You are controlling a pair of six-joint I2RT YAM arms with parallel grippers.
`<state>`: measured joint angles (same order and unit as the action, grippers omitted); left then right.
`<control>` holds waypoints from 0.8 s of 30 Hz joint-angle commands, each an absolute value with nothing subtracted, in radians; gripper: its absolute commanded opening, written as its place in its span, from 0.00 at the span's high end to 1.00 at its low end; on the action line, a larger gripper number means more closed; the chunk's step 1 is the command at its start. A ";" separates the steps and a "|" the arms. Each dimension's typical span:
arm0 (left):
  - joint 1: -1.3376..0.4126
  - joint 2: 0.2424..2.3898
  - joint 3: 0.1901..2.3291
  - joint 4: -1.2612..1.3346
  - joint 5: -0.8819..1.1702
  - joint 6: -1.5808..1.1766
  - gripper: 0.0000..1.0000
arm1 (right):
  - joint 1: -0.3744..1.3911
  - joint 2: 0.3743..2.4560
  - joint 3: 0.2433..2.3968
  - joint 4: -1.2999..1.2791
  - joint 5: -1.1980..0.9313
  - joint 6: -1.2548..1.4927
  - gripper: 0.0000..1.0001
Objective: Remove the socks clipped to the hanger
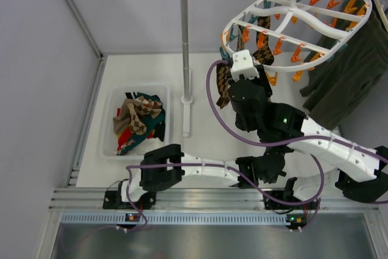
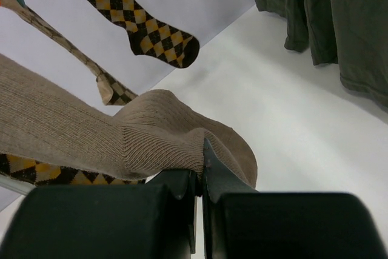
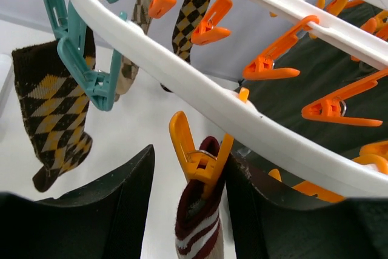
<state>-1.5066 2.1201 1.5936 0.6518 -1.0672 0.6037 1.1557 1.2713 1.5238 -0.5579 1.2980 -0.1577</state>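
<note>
Closest to the lens in the right wrist view are your right tool's (image 3: 193,168) two black fingers, spread wide and standing either side of an orange clip (image 3: 199,157) on the hanger (image 3: 182,74). That clip bites the cuff of a striped sock (image 3: 195,228), maroon and white, which hangs between the fingers ungripped. Your left tool (image 2: 197,171) is pinched almost closed on a fold of a tan sock (image 2: 91,128), well above the tabletop (image 2: 291,125).

I judge the step in hand to be freeing one more sock: your right side is lined up at the clip while your left holds fabric below. The next move, as I read it, calls for either pressing the clip's upper legs or closing on the cuff and drawing straight down. Do it gently, since the hanger looks free to swing on its hook (a hard tug would likely drag the frame along). Argyle socks (image 2: 148,31) hang clipped too, so you are far from done.

Only the right wrist view shows you the clip sitting between the fingers; from above, arm and frame cover it. Only the left wrist view shows the pinch on the tan sock, though its far end runs out of frame, so I cannot tell whether it is clipped. The top view alone gives you the bin (image 1: 108,134) of socks left of the pole (image 1: 185,40).
</note>
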 commanded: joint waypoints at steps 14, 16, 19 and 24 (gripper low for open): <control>-1.513 2.132 1.617 0.696 -1.049 0.558 1.00 | 1.100 1.281 1.525 -0.207 1.328 -0.373 0.80; -1.508 2.125 1.603 0.696 -1.046 0.540 1.00 | 1.098 1.275 1.520 -0.204 1.325 -0.368 0.95; -1.499 2.109 1.576 0.695 -1.042 0.508 1.00 | 1.097 1.273 1.520 -0.235 1.312 -0.335 1.00; -1.490 2.017 1.413 0.692 -1.083 0.421 1.00 | 1.097 1.241 1.519 -0.317 1.235 -0.223 0.71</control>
<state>-1.4971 2.0995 1.4902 0.6582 -1.0534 0.4980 1.1095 1.2762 1.5127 -0.2871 1.2835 -0.3031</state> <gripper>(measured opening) 0.023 0.255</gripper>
